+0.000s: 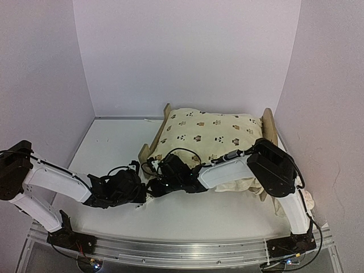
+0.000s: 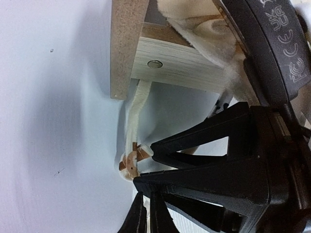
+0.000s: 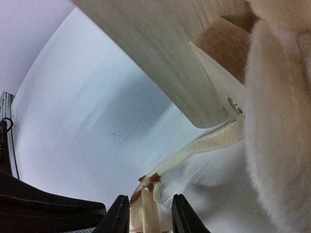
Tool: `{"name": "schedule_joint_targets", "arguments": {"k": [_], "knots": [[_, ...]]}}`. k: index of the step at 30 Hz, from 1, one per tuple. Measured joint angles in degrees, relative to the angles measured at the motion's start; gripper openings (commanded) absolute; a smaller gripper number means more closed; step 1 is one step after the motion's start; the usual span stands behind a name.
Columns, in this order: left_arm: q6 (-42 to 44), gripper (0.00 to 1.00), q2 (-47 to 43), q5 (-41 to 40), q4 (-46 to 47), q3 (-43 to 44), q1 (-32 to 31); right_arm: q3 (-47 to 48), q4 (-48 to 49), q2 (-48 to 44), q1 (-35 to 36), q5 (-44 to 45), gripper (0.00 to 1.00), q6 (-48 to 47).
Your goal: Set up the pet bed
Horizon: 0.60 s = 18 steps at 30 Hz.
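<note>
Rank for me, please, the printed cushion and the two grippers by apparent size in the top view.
The printed cushion, largest by far.
Left gripper and right gripper: look alike, so I won't rank them.

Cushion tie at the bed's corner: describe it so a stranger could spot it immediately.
Find the wooden pet bed with the cream animal-print cushion on it. At its near-left corner, a thin cream tie trails onto the table; unlike the plush cushion, it is narrow, with brown printed patches partway along it.
</note>
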Motion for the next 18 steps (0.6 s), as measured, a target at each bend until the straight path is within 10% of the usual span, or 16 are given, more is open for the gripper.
{"name": "schedule_joint_targets", "arguments": {"k": [18], "knots": [[0.1, 0.05, 0.5, 0.3, 1.0, 0.0, 0.4, -3.0, 1.5, -1.0, 0.2, 0.3, 0.38, 1.8]]}}
